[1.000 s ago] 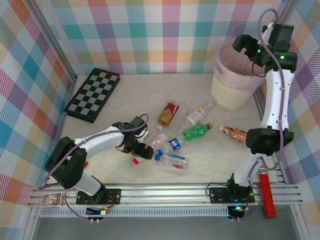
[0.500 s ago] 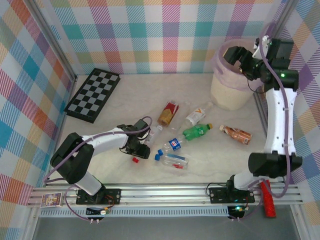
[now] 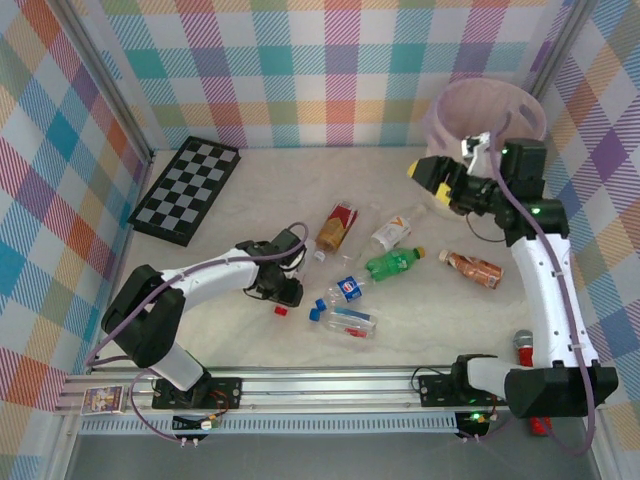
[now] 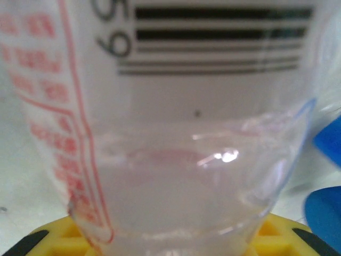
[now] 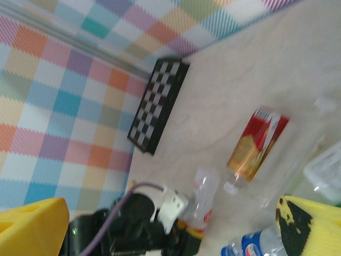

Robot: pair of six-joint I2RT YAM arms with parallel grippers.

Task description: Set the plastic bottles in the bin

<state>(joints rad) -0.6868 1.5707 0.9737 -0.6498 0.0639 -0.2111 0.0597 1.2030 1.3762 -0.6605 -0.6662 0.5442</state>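
Note:
Several plastic bottles lie mid-table: a brown one with a red label (image 3: 337, 226) (image 5: 257, 143), a white-labelled clear one (image 3: 392, 232), a green one (image 3: 395, 263), a blue-labelled one (image 3: 345, 289), a clear one with a red and blue label (image 3: 350, 322) and a brown one (image 3: 472, 267). My left gripper (image 3: 292, 283) has closed, and the neck end of a clear red-printed bottle (image 4: 176, 160) (image 5: 205, 194) sits between its yellow fingers (image 4: 48, 240). My right gripper (image 3: 432, 182) (image 5: 173, 213) hangs open and empty in front of the bin (image 3: 520, 100), above the table.
A folded checkerboard (image 3: 187, 188) (image 5: 157, 104) lies at the back left. The red cap (image 3: 282, 310) of the held bottle and blue caps (image 3: 315, 312) lie near the left gripper. The red brush stick (image 3: 523, 343) is at the front right, partly behind the right arm. Plaid walls close in three sides.
My right arm swung from over the bin down and left toward the table's middle. My left gripper pushed forward around the clear bottle, and the red cap slid slightly.

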